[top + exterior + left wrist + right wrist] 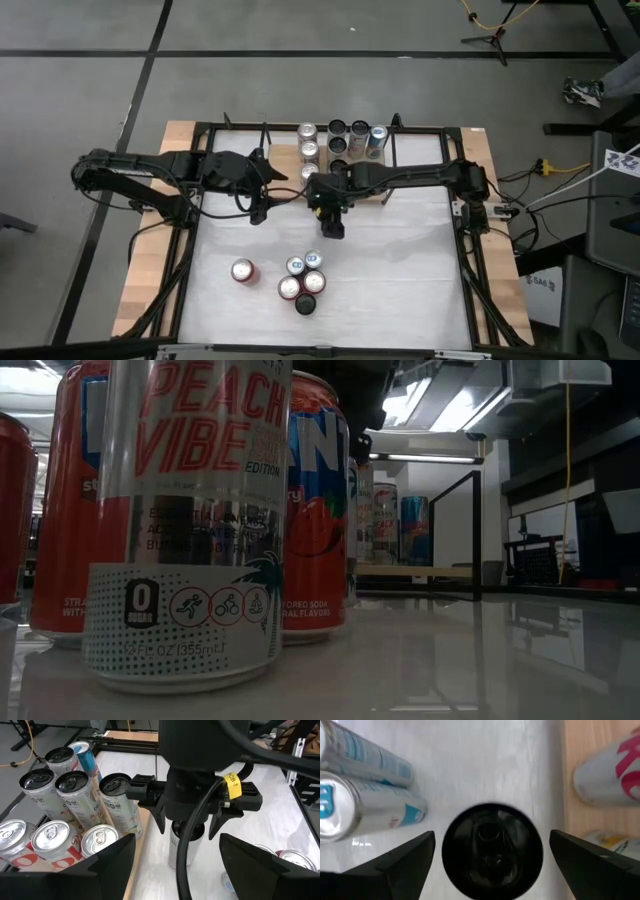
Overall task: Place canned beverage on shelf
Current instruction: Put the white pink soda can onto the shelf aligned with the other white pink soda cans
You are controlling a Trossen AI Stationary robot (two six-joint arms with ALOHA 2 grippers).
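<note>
A slim can with a black top (492,850) stands upright on the white table just off the near edge of the light-wood shelf (365,158). It also shows in the left wrist view (175,851). My right gripper (492,845) is above it, pointing down and open. One finger stands on each side of the can top, and I see no touch. In the high view this gripper (330,222) hides the can. My left gripper (255,208) is open and empty, left of the shelf. Several cans (60,785) stand on the shelf.
Several more cans (300,280) stand grouped on the table near its front. They fill the low view (190,520), where the shelf with its black rod upright (478,530) shows far behind. Bare table lies to the right of the group.
</note>
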